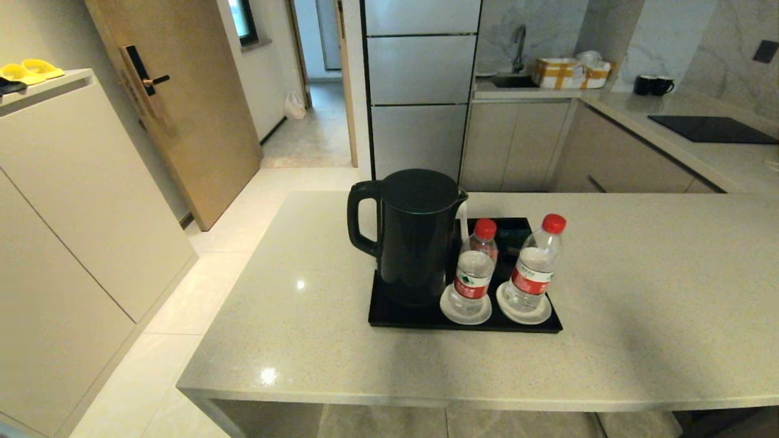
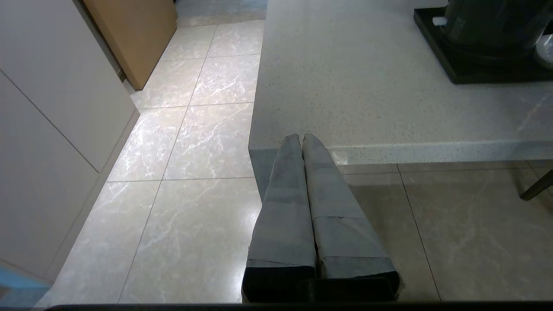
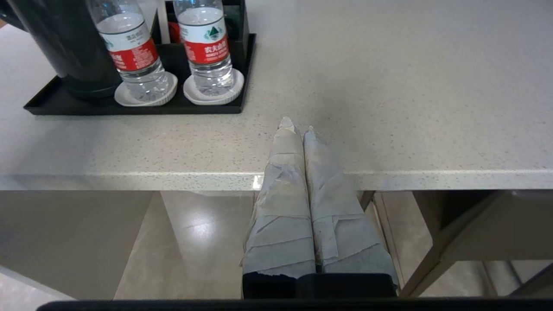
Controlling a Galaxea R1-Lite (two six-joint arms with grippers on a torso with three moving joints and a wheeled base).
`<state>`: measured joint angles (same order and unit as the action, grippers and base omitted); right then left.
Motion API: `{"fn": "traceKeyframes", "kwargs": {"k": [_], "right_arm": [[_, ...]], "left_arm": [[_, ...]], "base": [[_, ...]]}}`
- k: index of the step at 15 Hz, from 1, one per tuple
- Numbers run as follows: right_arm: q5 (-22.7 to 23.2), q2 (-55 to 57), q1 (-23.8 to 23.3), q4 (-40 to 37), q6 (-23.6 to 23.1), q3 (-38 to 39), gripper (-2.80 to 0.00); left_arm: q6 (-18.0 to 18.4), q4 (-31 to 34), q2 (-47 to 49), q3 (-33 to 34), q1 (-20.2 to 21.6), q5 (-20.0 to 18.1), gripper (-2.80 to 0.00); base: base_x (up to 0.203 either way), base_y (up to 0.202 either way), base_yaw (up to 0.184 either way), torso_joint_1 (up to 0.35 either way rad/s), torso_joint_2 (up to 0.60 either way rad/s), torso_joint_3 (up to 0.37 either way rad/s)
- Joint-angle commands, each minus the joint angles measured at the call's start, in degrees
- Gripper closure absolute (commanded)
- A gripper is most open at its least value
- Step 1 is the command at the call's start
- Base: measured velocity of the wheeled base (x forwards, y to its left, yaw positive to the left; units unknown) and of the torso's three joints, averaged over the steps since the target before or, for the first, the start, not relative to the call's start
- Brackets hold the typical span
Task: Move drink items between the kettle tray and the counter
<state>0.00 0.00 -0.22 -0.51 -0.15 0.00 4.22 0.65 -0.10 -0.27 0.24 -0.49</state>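
Note:
The black kettle stands on the left of the flat black tray in the middle of the beige counter. Two clear water bottles with red caps stand on white saucers on the tray's right half: one beside the kettle, the other at the tray's right end. Neither arm shows in the head view. My left gripper is shut and empty, low in front of the counter's near left corner. The right gripper, shut and empty too, hovers at the counter's front edge, right of the tray.
A farther counter with a black hob, two black mugs and a sink runs along the back right. A wooden door and pale cabinets line the left. Tiled floor lies left of the counter.

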Motion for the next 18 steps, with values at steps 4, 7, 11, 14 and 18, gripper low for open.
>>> {"fn": "traceKeyframes", "kwargs": {"k": [4,7,11,14,18], "right_arm": [[0.0,-0.1,0.0,0.0,0.0,-0.1,0.0],[0.0,-0.1,0.0,0.0,0.0,-0.1,0.0],[0.0,-0.1,0.0,0.0,0.0,0.0,0.0],[0.0,-0.1,0.0,0.0,0.0,-0.1,0.0],[0.0,-0.1,0.0,0.0,0.0,0.0,0.0]], "left_arm": [[0.0,-0.2,0.1,0.2,0.0,0.0,0.0],[0.0,-0.2,0.1,0.3,0.0,0.0,0.0],[0.0,-0.2,0.1,0.3,0.0,0.0,0.0],[0.0,-0.2,0.1,0.3,0.0,0.0,0.0],[0.0,-0.2,0.1,0.3,0.0,0.0,0.0]], "base": [[0.0,0.0,0.0,0.0,0.0,0.0],[0.0,0.0,0.0,0.0,0.0,0.0],[0.0,0.0,0.0,0.0,0.0,0.0],[0.0,0.0,0.0,0.0,0.0,0.0],[0.0,0.0,0.0,0.0,0.0,0.0]]}}
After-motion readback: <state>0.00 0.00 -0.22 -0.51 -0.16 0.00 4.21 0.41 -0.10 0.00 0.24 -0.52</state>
